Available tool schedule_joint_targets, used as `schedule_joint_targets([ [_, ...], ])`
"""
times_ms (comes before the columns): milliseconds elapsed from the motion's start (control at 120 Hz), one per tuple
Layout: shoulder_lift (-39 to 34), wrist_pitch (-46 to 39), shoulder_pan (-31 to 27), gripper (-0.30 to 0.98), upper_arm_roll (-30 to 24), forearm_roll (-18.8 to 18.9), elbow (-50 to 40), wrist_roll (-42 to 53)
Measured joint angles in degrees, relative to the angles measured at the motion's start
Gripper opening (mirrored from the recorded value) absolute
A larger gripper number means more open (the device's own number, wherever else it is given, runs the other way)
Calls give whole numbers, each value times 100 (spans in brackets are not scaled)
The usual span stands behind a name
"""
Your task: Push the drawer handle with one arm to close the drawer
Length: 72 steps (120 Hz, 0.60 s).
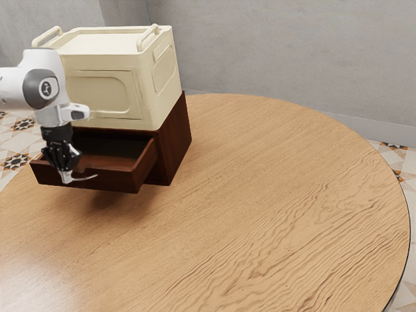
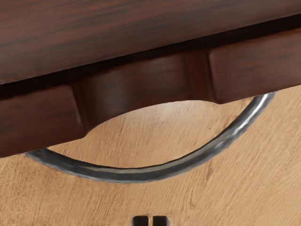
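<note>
In the exterior view, the gripper (image 1: pixel 67 175), fingers together, stood at the curved metal handle (image 1: pixel 88 177) of the pulled-out wooden drawer (image 1: pixel 114 181); the dark cabinet (image 1: pixel 174 142) lay on the far side, under a cream crate (image 1: pixel 105 94). In the wrist view, the handle's long axis followed the drawer front, between it and the fingertips; contact was unclear. Nothing seemed to block a push cabinet-ward.

Wrist (image 1: pixel 47 90) bent, hand (image 1: pixel 66 176) pointing down, fingers (image 2: pixel 161 221) together.
</note>
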<state>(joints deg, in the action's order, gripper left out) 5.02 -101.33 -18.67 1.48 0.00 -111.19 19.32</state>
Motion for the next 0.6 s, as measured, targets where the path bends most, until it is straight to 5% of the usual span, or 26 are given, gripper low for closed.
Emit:
schedule_joint_targets([
  [600, 249, -283, 120, -10, -23, -57, 138, -79],
])
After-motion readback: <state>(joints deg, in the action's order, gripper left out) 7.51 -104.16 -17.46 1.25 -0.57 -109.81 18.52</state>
